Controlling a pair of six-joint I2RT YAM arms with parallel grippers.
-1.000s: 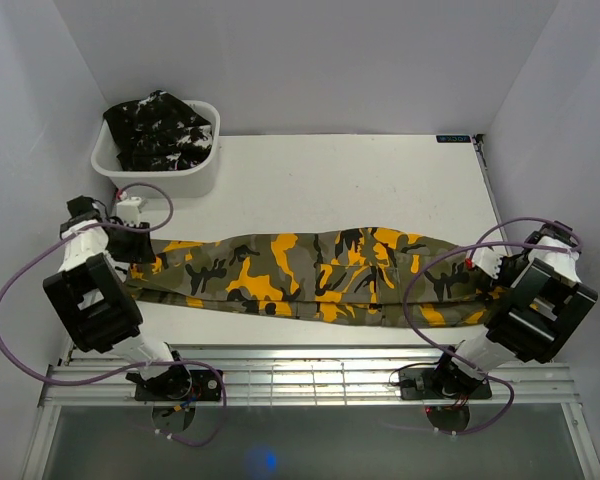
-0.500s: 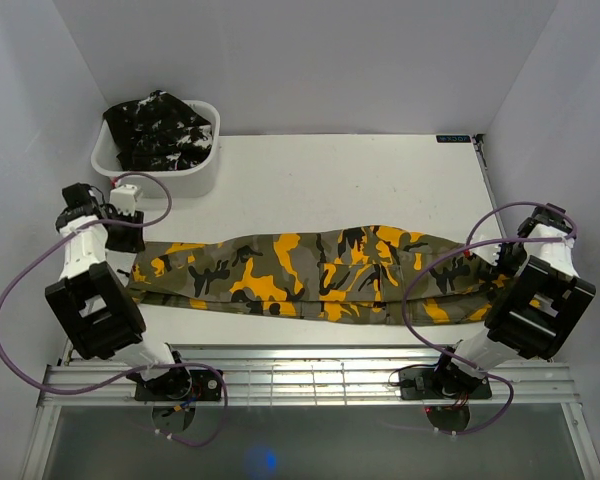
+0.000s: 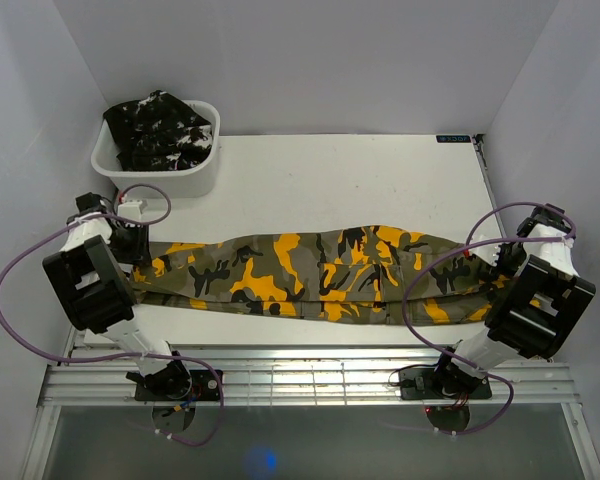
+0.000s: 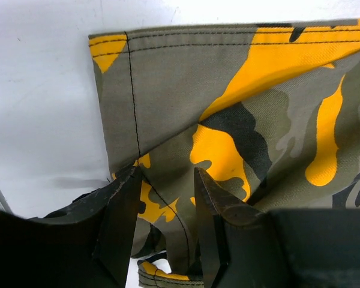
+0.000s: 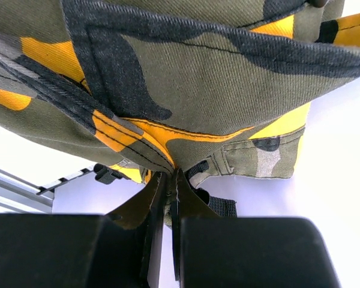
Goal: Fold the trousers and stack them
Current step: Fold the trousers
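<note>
The olive-grey trousers (image 3: 310,275) lie stretched flat across the near half of the table (image 3: 360,180), leg ends to the left and waist end to the right, while the black trousers (image 3: 160,130) sit bundled in the white tub (image 3: 170,180) at the far left corner. The right gripper (image 5: 170,174) is pressed together on a thin ridge of cloth at the waist end (belt loops show just beside the pinch), and that hold looks slight: in my judgement a brisk lift could drag the fabric out of it and drop that end. The left gripper (image 4: 166,177) stands spread, its fingers astride a diagonal fold of the lower leg just short of the stitched hem (image 4: 114,102), with nothing clamped. The chief risk here is that it closes on only one layer, so that the upper leg slides off the lower when the end is carried over and the fold comes out skewed. If one arm rises while the other has no firm hold, the long middle would probably sag and twist. The tub is near the left gripper, so a wide swing there could knock it.
</note>
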